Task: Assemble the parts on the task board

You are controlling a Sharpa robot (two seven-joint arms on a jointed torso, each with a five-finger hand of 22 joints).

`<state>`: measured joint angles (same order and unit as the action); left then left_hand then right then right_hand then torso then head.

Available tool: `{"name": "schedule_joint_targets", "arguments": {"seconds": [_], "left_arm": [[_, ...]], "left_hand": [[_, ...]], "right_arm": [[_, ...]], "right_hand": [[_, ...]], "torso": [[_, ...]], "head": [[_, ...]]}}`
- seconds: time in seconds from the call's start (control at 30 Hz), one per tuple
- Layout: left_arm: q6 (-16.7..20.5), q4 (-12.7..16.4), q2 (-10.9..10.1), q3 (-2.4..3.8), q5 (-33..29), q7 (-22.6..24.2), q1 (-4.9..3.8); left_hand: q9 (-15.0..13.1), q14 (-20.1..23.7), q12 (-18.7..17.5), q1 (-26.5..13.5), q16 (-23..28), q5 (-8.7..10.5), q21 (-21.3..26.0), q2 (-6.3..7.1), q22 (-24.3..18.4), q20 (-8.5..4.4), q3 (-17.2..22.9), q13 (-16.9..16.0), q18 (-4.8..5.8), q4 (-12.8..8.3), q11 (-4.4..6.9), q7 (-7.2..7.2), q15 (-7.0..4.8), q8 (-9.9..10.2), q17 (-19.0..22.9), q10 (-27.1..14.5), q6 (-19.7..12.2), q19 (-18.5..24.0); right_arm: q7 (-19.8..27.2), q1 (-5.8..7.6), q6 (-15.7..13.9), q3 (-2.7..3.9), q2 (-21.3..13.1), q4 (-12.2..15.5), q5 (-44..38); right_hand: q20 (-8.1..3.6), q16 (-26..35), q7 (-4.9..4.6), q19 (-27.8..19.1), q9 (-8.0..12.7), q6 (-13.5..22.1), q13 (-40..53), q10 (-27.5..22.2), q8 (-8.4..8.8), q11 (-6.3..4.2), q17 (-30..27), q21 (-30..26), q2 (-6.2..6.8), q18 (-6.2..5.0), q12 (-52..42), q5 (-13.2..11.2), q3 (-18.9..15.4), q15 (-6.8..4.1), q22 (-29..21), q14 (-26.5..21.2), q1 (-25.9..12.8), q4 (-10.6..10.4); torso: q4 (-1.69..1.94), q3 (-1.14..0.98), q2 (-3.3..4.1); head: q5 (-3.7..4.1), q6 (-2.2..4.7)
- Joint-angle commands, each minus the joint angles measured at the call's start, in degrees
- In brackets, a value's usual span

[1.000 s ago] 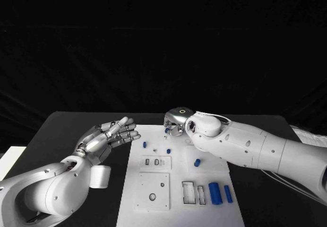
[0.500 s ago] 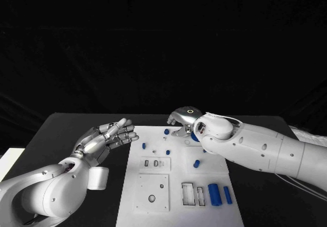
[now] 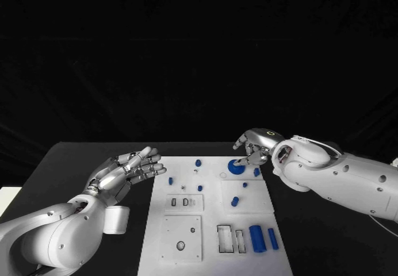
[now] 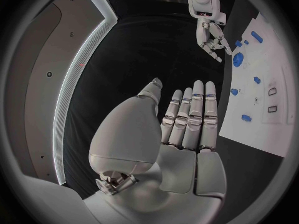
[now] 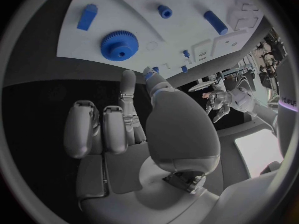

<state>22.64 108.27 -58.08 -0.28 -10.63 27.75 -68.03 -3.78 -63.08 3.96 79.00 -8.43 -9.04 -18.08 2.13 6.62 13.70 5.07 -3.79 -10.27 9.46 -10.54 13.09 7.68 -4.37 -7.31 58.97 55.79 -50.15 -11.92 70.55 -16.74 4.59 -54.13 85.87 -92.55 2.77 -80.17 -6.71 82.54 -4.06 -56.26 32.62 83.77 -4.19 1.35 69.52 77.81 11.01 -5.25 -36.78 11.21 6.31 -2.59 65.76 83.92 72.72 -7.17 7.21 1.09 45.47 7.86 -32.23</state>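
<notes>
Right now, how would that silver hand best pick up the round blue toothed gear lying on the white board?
By its toothed rim, from straight above: the blue gear lies flat on the white board, so its edge gives the right hand opposing sides to pinch, probably.

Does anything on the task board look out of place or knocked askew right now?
Nothing stands out. The blue gear lies flat on the task board, the small blue parts sit apart, and both hands hold nothing.

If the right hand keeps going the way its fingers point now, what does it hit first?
Most likely the blue gear on the task board; the right hand points toward it, though depth is unclear.
</notes>
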Motion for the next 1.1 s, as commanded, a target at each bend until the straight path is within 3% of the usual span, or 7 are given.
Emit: {"name": "schedule_joint_targets", "arguments": {"seconds": [0.03,0.07,0.1,0.17,0.33,0.63,1.1], "left_arm": [[-1.4,-0.1,0.2,0.04,-0.1,0.2,-0.09],[-1.4,-0.2,0.2,0.04,-0.1,0.2,-0.09],[-1.4,-0.2,0.2,0.04,-0.1,0.2,-0.09],[-1.4,-0.3,0.3,0.04,-0.1,0.2,-0.10],[-1.5,-0.5,0.5,0.03,-0.1,0.1,-0.09],[-1.6,-0.7,0.7,0.03,-0.1,0.1,-0.09],[-1.6,-0.8,0.7,0.03,-0.1,-0.1,-0.08]], "left_hand": [[0.1,0.5,-0.4,0.2,0.1,0.15,0.3,-0.50,0.0,0.26,-0.1,0.1,-0.16,-0.3,0.07,0.42,0.01,0.3,0.1,-0.4,-0.1,0.2],[0.1,0.5,-0.4,0.2,0.1,0.15,0.3,-0.50,0.0,0.26,-0.1,0.1,-0.16,-0.3,0.07,0.42,0.01,0.3,0.1,-0.4,-0.1,0.2],[0.1,0.5,-0.4,0.2,0.1,0.15,0.3,-0.50,0.0,0.26,-0.1,0.1,-0.16,-0.3,0.07,0.42,0.01,0.3,0.1,-0.4,-0.1,0.2],[0.1,0.5,-0.4,0.2,0.1,0.15,0.3,-0.50,0.0,0.26,-0.1,0.1,-0.16,-0.3,0.07,0.42,0.01,0.3,0.1,-0.4,-0.1,0.2],[0.1,0.5,-0.4,0.2,0.1,0.15,0.3,-0.50,0.0,0.26,-0.1,0.1,-0.16,-0.3,0.07,0.42,0.01,0.3,0.1,-0.4,-0.1,0.2],[0.0,0.5,-0.4,0.2,0.1,0.14,0.3,-0.55,-0.1,0.28,-0.1,0.1,-0.16,-0.4,0.07,0.40,0.03,0.3,0.1,-0.4,-0.1,0.3],[0.0,0.5,-0.4,0.3,0.2,0.13,0.3,-0.57,-0.1,0.29,-0.1,0.1,-0.16,-0.4,0.07,0.40,0.03,0.4,0.1,-0.4,-0.1,0.3]], "right_arm": [[-2.1,0.01,3.2,0.04,-0.7,-0.2,5.8],[-2.4,0.00,3.9,0.04,-0.8,-0.5,5.8],[-2.6,-0.02,4.4,0.04,-0.9,-0.8,5.6],[-3.0,-0.05,5.1,0.04,-0.7,-1.4,5.3],[-3.3,-0.26,6.1,0.04,0.3,-2.7,5.0],[-3.2,-1.13,7.7,0.03,2.8,-4.7,2.8],[-2.9,-2.10,8.0,0.02,4.2,-5.4,-0.8]], "right_hand": [[0.10,-2.7,0.03,0.7,-0.2,0.8,21.7,0.6,-0.59,0.15,4.6,1.7,-1.36,1.29,-20.0,1.1,-5.0,0.13,2.7,3.8,2.8,-3.6],[1.06,-4.2,0.00,0.8,-0.3,1.0,33.1,-1.3,-1.25,0.63,7.3,2.7,-1.69,1.64,-29.9,1.5,-6.3,0.67,4.2,3.9,5.2,-7.2],[0.77,-4.6,-0.77,0.9,-0.3,1.3,36.4,-0.7,-1.24,0.90,8.0,2.9,-0.86,1.50,-33.0,1.0,-7.0,0.49,4.5,4.0,4.9,-8.0],[0.96,-4.8,-0.80,0.8,-0.3,1.4,40.6,-0.1,-1.57,1.07,8.5,3.1,-0.70,1.51,-36.7,1.1,-7.2,0.71,4.9,4.0,5.5,-9.1],[1.05,-5.2,-0.92,1.0,-0.3,1.3,43.6,0.5,-2.01,1.15,9.4,3.5,-1.31,1.62,-39.4,1.7,-7.0,0.65,5.6,4.1,6.0,-9.2],[1.11,-6.0,-0.84,1.3,-0.4,0.7,48.8,2.3,-2.78,1.13,11.0,4.2,-2.26,1.82,-44.3,1.8,-6.2,0.68,6.8,4.4,7.0,-8.5],[1.12,-6.7,-0.69,1.7,-0.4,-0.4,52.6,3.8,-3.52,1.04,12.5,4.9,-3.35,2.06,-48.0,1.7,-5.4,0.66,8.2,4.6,7.7,-7.3]], "torso": [[-0.48,-0.12,0.11],[-0.41,-0.11,0.10],[-0.37,-0.10,0.08],[-0.35,-0.10,0.05],[-0.16,-0.08,0.06],[-0.22,0.00,0.04],[-0.29,0.02,0.04]], "head": [[0.00,-0.06],[0.14,-0.01],[0.22,0.00],[0.30,0.00],[0.31,-0.26],[0.25,-0.66],[0.19,-0.82]]}}
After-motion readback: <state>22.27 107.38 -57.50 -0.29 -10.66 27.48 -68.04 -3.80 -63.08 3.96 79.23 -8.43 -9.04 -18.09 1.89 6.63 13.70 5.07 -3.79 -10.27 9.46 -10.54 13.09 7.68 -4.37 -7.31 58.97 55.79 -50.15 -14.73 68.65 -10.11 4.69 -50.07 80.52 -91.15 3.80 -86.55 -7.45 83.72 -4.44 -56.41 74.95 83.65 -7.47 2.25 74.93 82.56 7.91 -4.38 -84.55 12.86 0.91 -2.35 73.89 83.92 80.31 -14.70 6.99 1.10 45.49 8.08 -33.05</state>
